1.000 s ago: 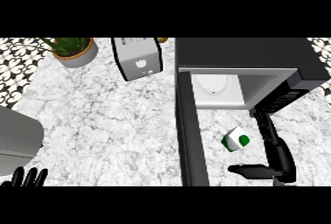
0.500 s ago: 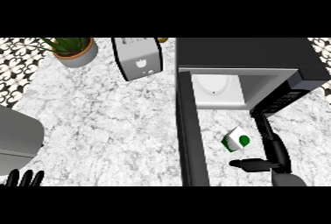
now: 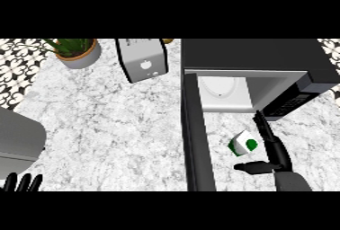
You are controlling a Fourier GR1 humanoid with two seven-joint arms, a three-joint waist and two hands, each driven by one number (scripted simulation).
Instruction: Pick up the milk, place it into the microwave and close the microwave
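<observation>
The milk (image 3: pixel 243 144), a small white carton with a green mark, stands on the marble counter just right of the open microwave door (image 3: pixel 198 143). The dark microwave (image 3: pixel 252 54) sits at the back right, its white cavity showing a turntable plate (image 3: pixel 219 87). My right hand (image 3: pixel 277 157) is open beside the milk. Its straight fingers run up along the carton's right side and the thumb points left under it. No finger curls round the carton. Only the fingertips of my left hand (image 3: pixel 21 183) show at the lower left edge.
A silver toaster (image 3: pixel 143 60) stands at the back centre and a potted plant (image 3: pixel 76 51) at the back left. A grey rounded object (image 3: pixel 16 139) lies at the left edge. The open door splits the counter into a left and a right part.
My right hand has shifted slightly left, closer to the milk, its thumb reaching further under the carton. The left hand has shifted slightly left. The milk has not moved.
</observation>
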